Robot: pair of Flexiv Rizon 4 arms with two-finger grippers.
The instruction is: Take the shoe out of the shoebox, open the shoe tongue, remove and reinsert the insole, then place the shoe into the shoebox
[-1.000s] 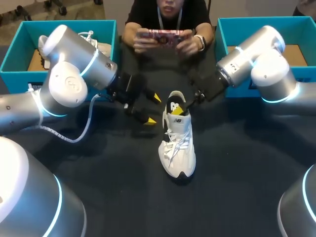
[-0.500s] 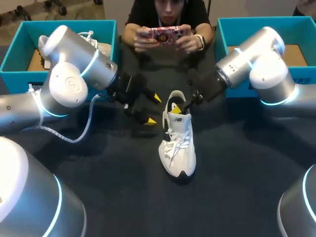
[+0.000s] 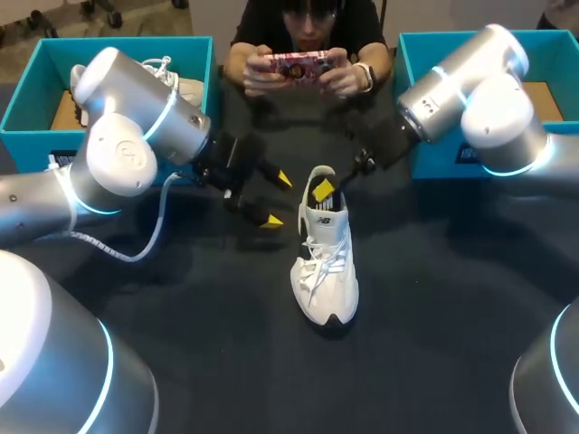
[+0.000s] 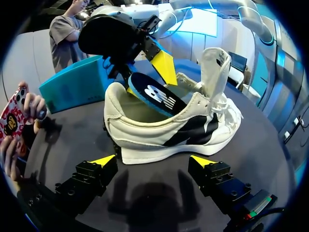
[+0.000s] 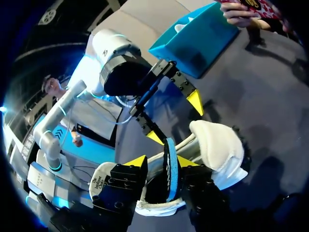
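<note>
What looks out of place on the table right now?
The insole sticks up at a slant from the heel of the shoe, partly out, between the right jaws. That suits the task; nothing else stands out.

right arm point(image 3: 470, 90): risen slightly | right fingers point(image 3: 321, 190): opened around insole point(image 4: 157, 94)
</note>
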